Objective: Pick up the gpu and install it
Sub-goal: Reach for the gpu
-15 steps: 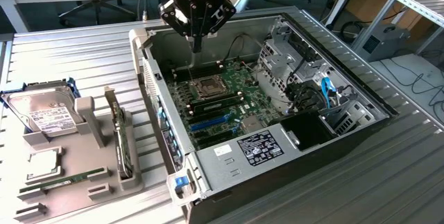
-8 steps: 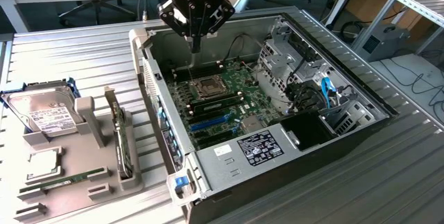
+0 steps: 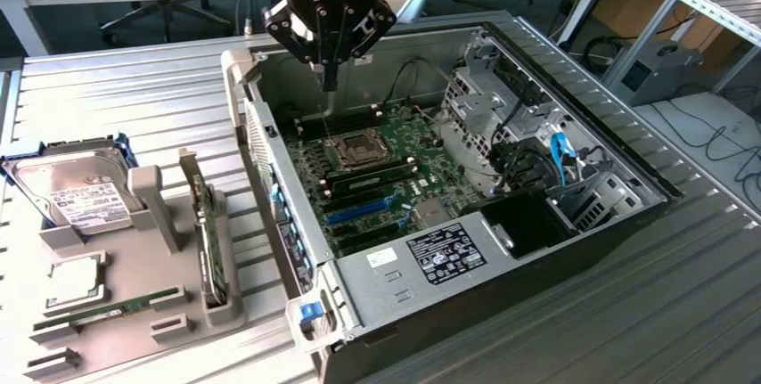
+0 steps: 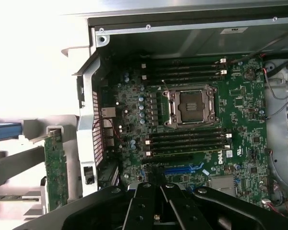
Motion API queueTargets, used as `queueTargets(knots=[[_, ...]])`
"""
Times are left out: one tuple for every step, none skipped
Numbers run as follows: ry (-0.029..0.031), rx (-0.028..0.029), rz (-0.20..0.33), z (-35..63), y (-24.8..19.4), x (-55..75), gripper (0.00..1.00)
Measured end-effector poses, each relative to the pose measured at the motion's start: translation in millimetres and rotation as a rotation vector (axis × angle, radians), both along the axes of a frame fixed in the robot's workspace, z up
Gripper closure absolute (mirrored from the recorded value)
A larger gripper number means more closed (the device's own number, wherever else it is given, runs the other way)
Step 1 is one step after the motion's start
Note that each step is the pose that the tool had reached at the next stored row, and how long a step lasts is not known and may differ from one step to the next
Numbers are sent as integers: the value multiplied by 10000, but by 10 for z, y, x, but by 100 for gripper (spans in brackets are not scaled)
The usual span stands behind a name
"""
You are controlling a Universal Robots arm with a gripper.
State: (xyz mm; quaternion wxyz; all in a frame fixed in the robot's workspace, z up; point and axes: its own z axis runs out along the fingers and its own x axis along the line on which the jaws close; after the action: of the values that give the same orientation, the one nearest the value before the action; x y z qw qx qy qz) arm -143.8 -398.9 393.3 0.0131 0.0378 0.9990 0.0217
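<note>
My claw (image 3: 330, 79) hangs above the motherboard (image 3: 398, 157) in the open computer case (image 3: 256, 126), fingers pressed together, empty; the gpu (image 3: 209, 241) stands on edge in the grey tray (image 3: 143, 348) beside the case.

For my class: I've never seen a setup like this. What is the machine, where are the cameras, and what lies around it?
It is a robot arm; its black tool is shut and holds nothing, hanging above an open computer case with the motherboard exposed. One picture looks from outside; the other from a camera on the wrist, looking into the case. Beside the case, a grey holder keeps parts: a hard drive, a RAM stick and the gpu, standing on edge.
</note>
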Motion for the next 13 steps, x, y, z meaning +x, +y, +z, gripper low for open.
queueTargets(knots=[[0, 0, 0, 0, 0, -6, 89], [0, 0, 0, 0, 0, -11, 89], [0, 0, 0, 0, 0, -17, 89], [-1, 1, 0, -1, 0, -22, 89], [0, 0, 0, 0, 0, -30, 89], [0, 0, 0, 0, 0, -35, 89], [0, 0, -1, 0, 0, -39, 89], [0, 0, -1, 0, 0, -44, 89], [0, 0, -1, 0, 0, -49, 89], [0, 0, 0, 0, 0, -53, 89], [0, 0, 0, 0, 0, -58, 89], [0, 0, -1, 0, 0, -62, 89], [0, 0, -1, 0, 0, -68, 89]])
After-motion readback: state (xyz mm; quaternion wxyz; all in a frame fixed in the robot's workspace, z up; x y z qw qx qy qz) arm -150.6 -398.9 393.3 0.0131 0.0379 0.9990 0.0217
